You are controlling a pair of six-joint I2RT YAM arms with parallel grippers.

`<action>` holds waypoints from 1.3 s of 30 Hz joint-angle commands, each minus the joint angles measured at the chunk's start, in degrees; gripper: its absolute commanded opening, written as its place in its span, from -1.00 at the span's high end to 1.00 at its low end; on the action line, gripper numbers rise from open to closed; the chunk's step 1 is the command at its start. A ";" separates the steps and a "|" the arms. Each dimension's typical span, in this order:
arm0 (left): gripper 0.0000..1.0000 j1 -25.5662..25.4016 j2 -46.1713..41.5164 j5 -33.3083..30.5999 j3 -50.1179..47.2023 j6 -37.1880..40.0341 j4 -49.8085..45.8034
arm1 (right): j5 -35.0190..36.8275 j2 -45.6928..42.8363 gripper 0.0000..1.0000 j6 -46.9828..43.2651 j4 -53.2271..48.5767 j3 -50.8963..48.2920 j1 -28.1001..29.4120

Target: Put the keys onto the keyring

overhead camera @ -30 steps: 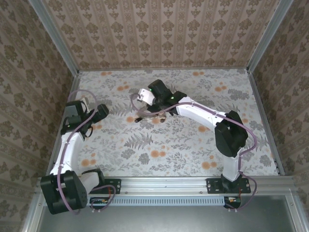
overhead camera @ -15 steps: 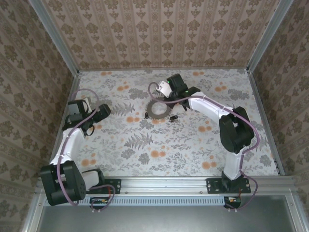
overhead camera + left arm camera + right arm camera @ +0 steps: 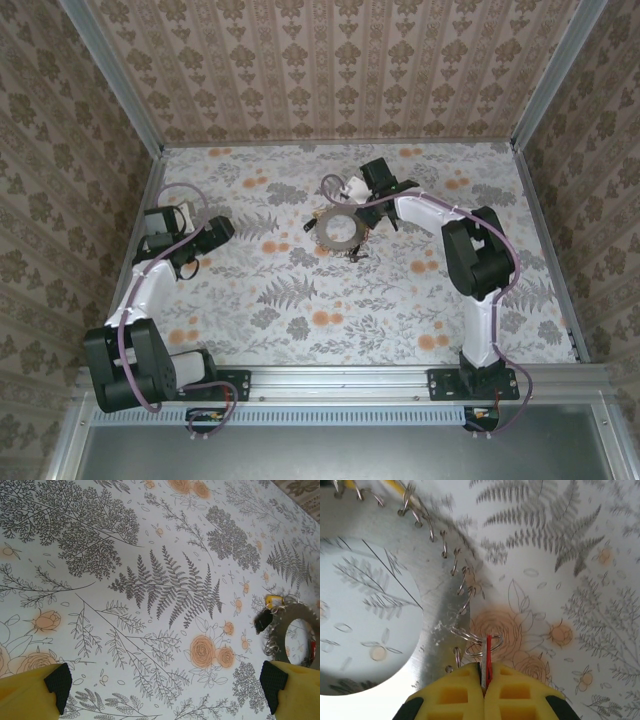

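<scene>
right wrist view: the right gripper (image 3: 484, 680) has its yellow jaws pressed together on a key (image 3: 489, 652). the red head and a thin metal edge poke out past the tips.
key's place: at the outer rim of the keyring (image 3: 437, 605), its tip at a small wire loop (image 3: 479, 641) hanging off that rim. whether it is threaded through, i cannot tell.
keyring's place: flat on the floral table (image 3: 300, 300). from the top external view the keyring (image 3: 338, 228) has the right gripper (image 3: 362, 208) touching its far-right edge.
how the key should handle: light, thin and stiff, i'd judge, and quick to twist or slip in a pinch. take it by the red head so the shaft is free to thread.
how the keyring should handle: it looks rigid but light enough to skid if nudged. the wire loops (image 3: 455, 570) along its rim look springy and fiddly.
right arm pose: stretched far forward and bent inward, wrist tipped down over the keyring.
left arm pose: folded back, with the left gripper (image 3: 215, 232) low over the table, well to the left of the keyring.
left wrist view: the left gripper (image 3: 165, 685) is spread wide with nothing between the jaws. the keyring (image 3: 295, 611) lies ahead, off its right fingertip.
on the keyring's rim: a yellow tag (image 3: 274, 599) and a dark charm (image 3: 261, 622).
</scene>
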 commanded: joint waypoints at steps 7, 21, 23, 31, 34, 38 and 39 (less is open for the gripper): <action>-1.00 -7.07 0.44 -3.10 0.34 2.09 3.65 | 11.10 2.33 0.69 -12.93 2.94 -2.39 -1.54; -1.00 -14.01 -7.45 -14.28 -1.64 8.17 3.90 | 13.77 -9.01 0.35 -2.09 4.12 -6.73 -7.44; -1.00 -18.29 -11.58 -18.71 -1.21 11.97 3.63 | 8.41 -15.48 0.27 3.95 8.99 -11.67 -8.58; -1.00 -26.72 -19.68 -31.85 -0.45 23.16 5.25 | 2.09 -44.48 -0.99 10.92 18.93 -27.87 -8.96; -1.00 -27.00 -19.16 -36.37 0.58 23.33 4.15 | 0.53 -55.48 -0.99 7.93 24.03 -35.85 -9.09; -1.00 -26.94 -14.12 -42.47 -6.45 25.77 15.76 | 4.60 -61.67 -0.99 3.68 36.59 -49.30 -9.35; -1.00 -26.91 -11.92 -41.51 -7.92 28.41 19.00 | 4.61 -62.00 -0.99 4.89 38.33 -51.55 -9.58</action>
